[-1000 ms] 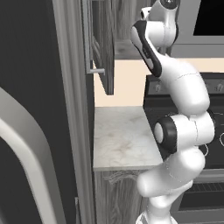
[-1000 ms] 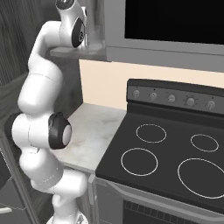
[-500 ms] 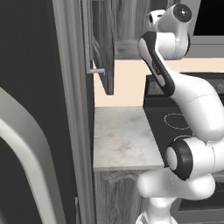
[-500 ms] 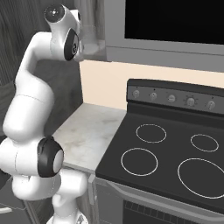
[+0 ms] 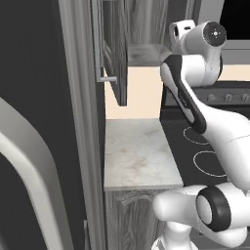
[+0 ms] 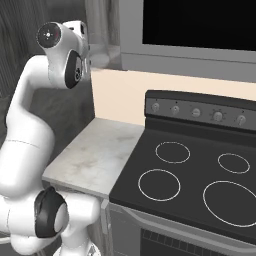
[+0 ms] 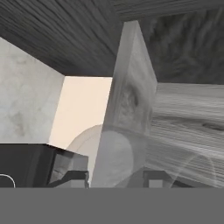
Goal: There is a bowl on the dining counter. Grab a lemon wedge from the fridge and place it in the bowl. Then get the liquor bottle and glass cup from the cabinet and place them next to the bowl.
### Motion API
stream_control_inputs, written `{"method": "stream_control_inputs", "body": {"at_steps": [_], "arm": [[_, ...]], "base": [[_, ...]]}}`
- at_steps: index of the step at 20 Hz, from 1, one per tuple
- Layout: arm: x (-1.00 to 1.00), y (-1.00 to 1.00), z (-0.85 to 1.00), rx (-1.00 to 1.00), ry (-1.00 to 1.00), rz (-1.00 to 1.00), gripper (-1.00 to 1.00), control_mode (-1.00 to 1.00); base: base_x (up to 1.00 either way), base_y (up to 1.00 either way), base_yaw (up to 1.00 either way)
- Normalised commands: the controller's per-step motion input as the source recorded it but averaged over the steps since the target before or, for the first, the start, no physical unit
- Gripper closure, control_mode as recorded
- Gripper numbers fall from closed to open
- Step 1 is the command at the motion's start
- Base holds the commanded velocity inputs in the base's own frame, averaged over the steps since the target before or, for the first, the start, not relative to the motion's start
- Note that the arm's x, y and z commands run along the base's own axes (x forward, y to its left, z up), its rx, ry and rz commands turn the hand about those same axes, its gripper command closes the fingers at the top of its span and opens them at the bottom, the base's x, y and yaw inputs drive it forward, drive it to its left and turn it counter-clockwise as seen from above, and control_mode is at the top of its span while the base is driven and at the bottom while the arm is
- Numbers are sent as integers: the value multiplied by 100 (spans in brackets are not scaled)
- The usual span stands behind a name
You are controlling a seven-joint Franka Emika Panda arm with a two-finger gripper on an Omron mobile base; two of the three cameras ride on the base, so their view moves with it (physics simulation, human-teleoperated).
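Pincer [image 7: 113, 178] is showing its 2 dark fingertips [image 7: 72, 177] at the bottom of the hand view, standing apart on either side of a faint, see-through rounded shape, the glass cup [image 7: 111, 153]. Whether the tips are pressing on the glass or merely flanking it, I cannot tell, because the cup's outline is blurring into the wood behind it.

The hand is pointing into the cabinet [image 5: 114, 49], with dark wood grain stretching above the cup and a pale wooden panel [image 7: 131, 96] rising straight behind it. The cup is sitting at the cabinet's mouth, between the fingertips and in front of that panel.

In the left base view the cabinet door is hanging open, its short pale bar handle [image 5: 110, 78] running sideways across the picture. The white arm [image 5: 195, 97] is reaching up just to the right of the door, with its wrist level with the cabinet's underside. Left of the cabinet, the fridge [image 5: 29, 73] is filling the edge of the picture, with its long pale curved handle [image 5: 34, 195] sweeping down. Directly below the cabinet a small marble worktop [image 5: 136, 156] is lying against the cream wall.

In the right base view a black stove [image 6: 190, 170] is standing below and to the right of the cabinet, beside that worktop, showing 4 white burner rings and a row of 5 knobs [image 6: 196, 112].
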Motion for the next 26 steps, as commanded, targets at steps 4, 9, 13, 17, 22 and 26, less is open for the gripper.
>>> {"method": "stream_control_inputs", "body": {"at_steps": [4,9,13,17,22,26], "arm": [[-19,0,-5,2,2,-1,100,-100],[-67,-7,-2,4,0,-2,100,-100],[-57,-6,0,4,0,-1,100,-100],[-54,-7,0,4,0,-2,100,-100],[-53,-1,0,4,2,-3,100,-100],[-26,0,0,1,5,-3,100,-100]], "base": [[0,0,0],[0,0,0],[0,0,0],[0,0,0],[0,0,0],[0,0,0]]}}
